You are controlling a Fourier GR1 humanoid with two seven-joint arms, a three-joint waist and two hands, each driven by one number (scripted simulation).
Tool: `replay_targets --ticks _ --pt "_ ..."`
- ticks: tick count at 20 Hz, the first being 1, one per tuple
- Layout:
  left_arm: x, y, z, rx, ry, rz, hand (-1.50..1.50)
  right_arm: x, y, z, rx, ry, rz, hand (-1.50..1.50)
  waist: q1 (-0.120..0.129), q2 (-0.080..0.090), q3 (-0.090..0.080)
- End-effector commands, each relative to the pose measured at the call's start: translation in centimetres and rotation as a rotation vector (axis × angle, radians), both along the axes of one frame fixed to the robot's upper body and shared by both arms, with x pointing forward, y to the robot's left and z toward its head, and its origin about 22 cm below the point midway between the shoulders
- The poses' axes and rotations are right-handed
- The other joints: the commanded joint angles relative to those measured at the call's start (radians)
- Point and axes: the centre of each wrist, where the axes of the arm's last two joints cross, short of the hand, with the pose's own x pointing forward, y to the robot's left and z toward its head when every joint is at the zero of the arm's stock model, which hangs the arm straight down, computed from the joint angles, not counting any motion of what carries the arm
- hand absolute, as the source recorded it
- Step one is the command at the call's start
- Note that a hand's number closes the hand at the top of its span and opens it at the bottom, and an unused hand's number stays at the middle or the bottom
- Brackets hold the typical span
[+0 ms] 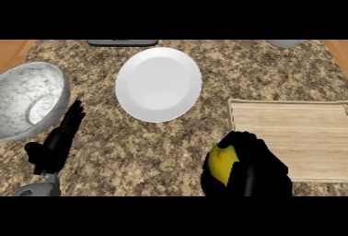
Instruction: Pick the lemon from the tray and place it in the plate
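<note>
Lemon (222, 162) sits clamped in the right hand (255, 168), whose black fingers curl round it from the right and above so that only its left yellow side shows. It is held over the speckled counter (163, 152), just beside the left edge of the wooden tray (299, 133) and, as far as the view tells, already off it.

The step in hand looks like the carry to the white plate (158, 84), which lies up and to the left, well apart from the fruit. To do it well, I would judge: keep the fingers curled as they are, travel with the lemon lifted enough to pass over the plate's rim, and stop above the middle before letting go low, since a round fruit may roll off a shallow dish.

At the view's left the left hand (58, 138) rests open, fingers up, near the grey speckled bowl (31, 99).

No brand, label or writing can be read on anything here
</note>
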Motion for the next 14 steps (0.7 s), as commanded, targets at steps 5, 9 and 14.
replay_targets --ticks 5,9,14 --pt "0.4 0.6 0.4 0.009 -0.015 -0.007 0.0 4.7 2.9 2.2 0.061 0.025 -0.076 1.5 0.019 0.007 0.002" --pt "1.6 -0.3 1.0 0.01 -0.019 -0.036 0.0 8.5 3.8 3.2 0.087 0.067 -0.029 1.5 0.028 0.01 0.002" --pt "1.3 -1.2 1.2 0.001 -0.028 -0.053 0.0 12.4 5.2 2.5 0.135 0.09 -0.005 1.5 0.056 0.012 0.002"
